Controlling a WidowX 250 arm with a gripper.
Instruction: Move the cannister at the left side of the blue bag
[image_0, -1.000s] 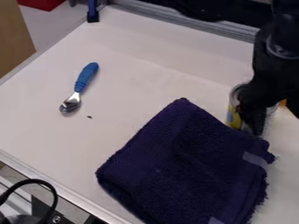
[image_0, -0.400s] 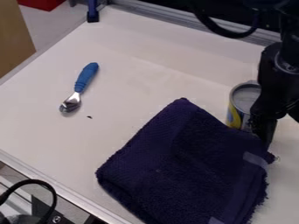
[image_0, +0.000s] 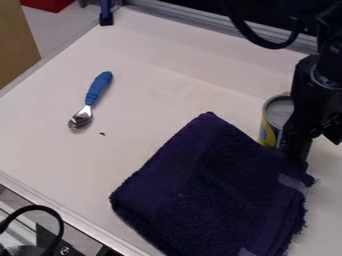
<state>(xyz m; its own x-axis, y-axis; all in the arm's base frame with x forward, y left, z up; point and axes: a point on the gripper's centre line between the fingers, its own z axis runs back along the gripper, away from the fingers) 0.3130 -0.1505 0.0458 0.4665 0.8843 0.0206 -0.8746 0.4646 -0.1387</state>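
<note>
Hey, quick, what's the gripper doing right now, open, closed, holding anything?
Gripper: by the canister; can't tell if it's open, closed or holding it.

Likely robotics lab: white tabletop (image_0: 147, 65), metal rail (image_0: 194, 21), robot arm (image_0: 325, 67), black cable (image_0: 40, 207).

Folded cloth (image_0: 214, 190): dark navy-purple. Metal spoon's handle (image_0: 99, 87): blue. Cylindrical can's side (image_0: 268, 134): yellow and blue. Flat tabletop (image_0: 153, 90): off-white.

A black arm (image_0: 308, 92) has a round, grey-edged joint (image_0: 324, 80) and a looping black cable (image_0: 256, 40).
</note>
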